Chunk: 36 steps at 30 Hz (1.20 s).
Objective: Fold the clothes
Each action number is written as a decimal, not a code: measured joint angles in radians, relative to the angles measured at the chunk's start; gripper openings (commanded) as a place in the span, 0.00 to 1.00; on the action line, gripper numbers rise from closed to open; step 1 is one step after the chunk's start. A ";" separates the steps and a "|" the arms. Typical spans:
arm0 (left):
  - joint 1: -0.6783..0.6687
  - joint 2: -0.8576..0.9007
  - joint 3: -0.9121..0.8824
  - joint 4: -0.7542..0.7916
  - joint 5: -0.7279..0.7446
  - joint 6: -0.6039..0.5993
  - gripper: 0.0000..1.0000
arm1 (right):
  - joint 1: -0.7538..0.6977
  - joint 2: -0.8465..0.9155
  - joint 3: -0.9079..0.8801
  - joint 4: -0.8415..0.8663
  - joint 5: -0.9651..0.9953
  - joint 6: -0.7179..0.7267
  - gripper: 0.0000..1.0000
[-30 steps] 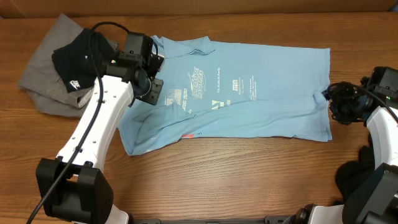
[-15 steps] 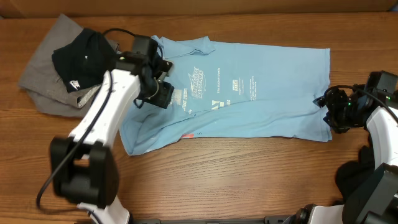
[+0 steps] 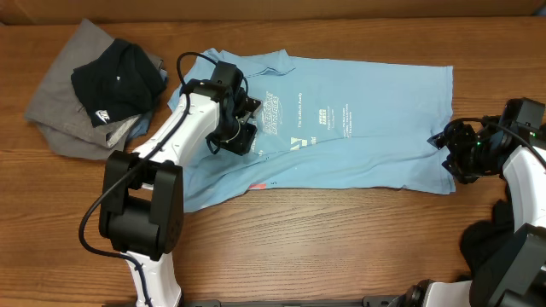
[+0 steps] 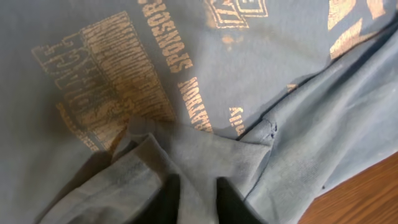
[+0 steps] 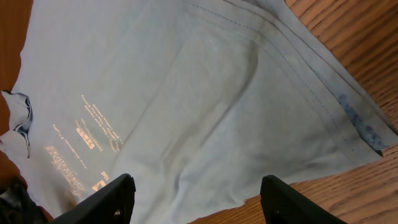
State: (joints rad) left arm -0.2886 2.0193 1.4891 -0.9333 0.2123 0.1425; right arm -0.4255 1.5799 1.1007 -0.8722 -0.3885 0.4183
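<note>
The light blue T-shirt (image 3: 358, 128) lies spread across the middle of the table, print side up. My left gripper (image 3: 243, 130) rests on its left part, closing on a fold of the blue cloth. The left wrist view shows this fold (image 4: 186, 149) between the black fingers (image 4: 198, 202), with the printed lettering (image 4: 118, 74) beyond. My right gripper (image 3: 445, 153) is partly open at the shirt's right hem. In the right wrist view its fingers (image 5: 202, 199) hang above the shirt (image 5: 186, 93), near the cloth edge and bare wood.
A black T-shirt (image 3: 115, 78) lies on a crumpled grey one (image 3: 55, 107) at the table's back left. Bare wood tabletop (image 3: 324, 247) runs along the front. The right arm's base (image 3: 503, 247) stands at the right edge.
My left gripper has moved right across the shirt. My right gripper has shifted slightly left onto the right hem.
</note>
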 measured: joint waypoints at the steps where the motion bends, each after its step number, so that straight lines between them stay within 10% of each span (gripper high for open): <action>1: 0.000 0.000 0.000 0.000 -0.003 0.000 0.04 | 0.000 0.000 0.000 0.000 0.000 0.000 0.68; 13: 0.000 0.003 0.000 -0.014 -0.038 -0.024 0.06 | 0.000 0.000 0.000 0.000 0.000 0.000 0.68; 18: 0.000 0.003 0.000 -0.016 -0.056 -0.068 0.49 | 0.000 0.000 0.000 0.000 0.000 0.000 0.69; 29: 0.000 0.004 0.000 0.021 -0.079 -0.121 0.32 | 0.000 0.000 0.000 0.000 0.000 0.000 0.68; 36: 0.000 0.004 -0.010 0.037 -0.079 -0.140 0.48 | 0.000 0.000 0.000 0.000 0.000 0.000 0.69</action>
State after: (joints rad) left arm -0.2886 2.0232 1.4796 -0.8963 0.1329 0.0021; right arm -0.4255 1.5799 1.1007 -0.8722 -0.3889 0.4179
